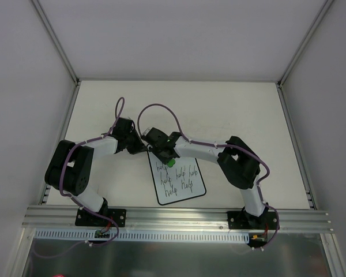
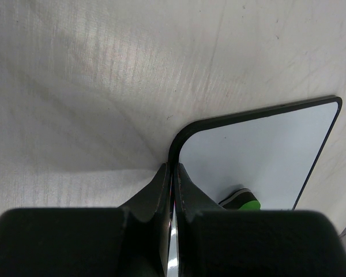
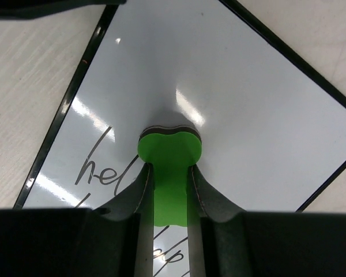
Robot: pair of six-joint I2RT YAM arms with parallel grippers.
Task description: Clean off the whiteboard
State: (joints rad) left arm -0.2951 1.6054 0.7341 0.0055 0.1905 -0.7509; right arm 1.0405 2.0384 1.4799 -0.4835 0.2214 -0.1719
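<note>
The whiteboard [image 1: 181, 184] lies flat in the table's middle, with several handwritten "help" words on its lower part; its upper part is wiped white. My left gripper [image 1: 143, 145] is shut on the board's far left edge; in the left wrist view [image 2: 173, 170] its jaws pinch the black border near the rounded corner of the whiteboard [image 2: 259, 156]. My right gripper [image 1: 168, 160] is shut on the green bone-shaped eraser [image 1: 170, 163] and presses it onto the board. In the right wrist view the eraser [image 3: 170, 153] sits on the whiteboard [image 3: 248, 104] just right of "hel" writing.
The table [image 1: 242, 115] is a pale surface walled by white panels, with aluminium rails at the sides and near edge. Purple cables loop over both arms. The eraser's tip [image 2: 242, 200] shows in the left wrist view.
</note>
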